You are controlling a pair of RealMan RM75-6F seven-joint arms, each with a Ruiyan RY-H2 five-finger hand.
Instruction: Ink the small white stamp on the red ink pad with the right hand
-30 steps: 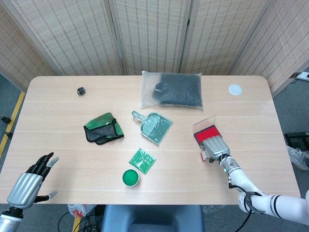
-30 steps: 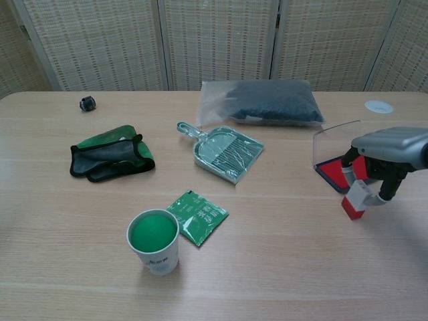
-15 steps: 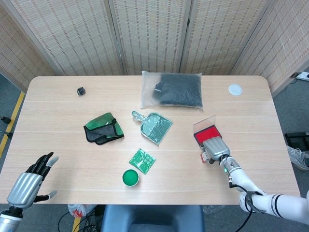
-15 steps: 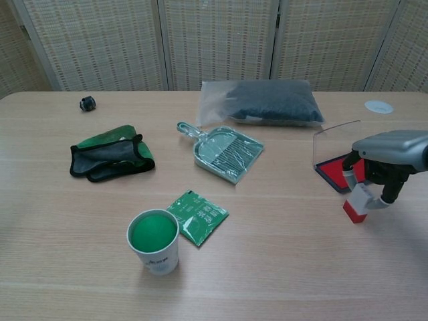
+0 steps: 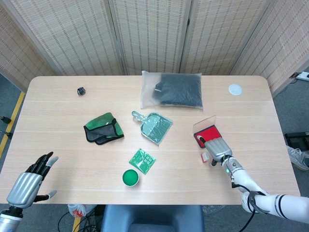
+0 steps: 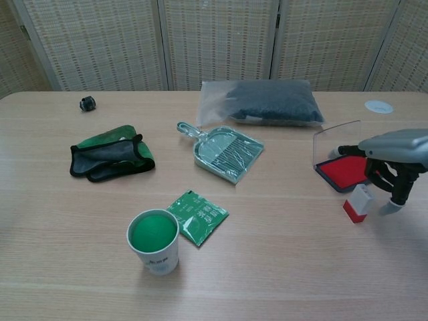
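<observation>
- Since half a second ago the right hand (image 6: 394, 155) has drawn back toward 3 o'clock; its fingers (image 6: 390, 208), previously around the small white stamp (image 6: 358, 202), now stand apart, holding nothing.
- The stamp stands upright on the desk (image 6: 267, 267), just beside the red ink pad (image 6: 344, 172) at its 5 o'clock, not on the ink.
- Risk: the stamp stands on its red base and may topple if a fingertip brushes it on re-grasp. The pad's raised clear lid (image 6: 331, 139) could be struck on approach.
- Materials: stamp a small blocky white body with a red foot, smooth and probably slippery. Pad flat, rectangular, matte red in a dark tray.
- Left hand (image 5: 30, 183) idle at the desk's 8 o'clock corner, fingers spread.
</observation>
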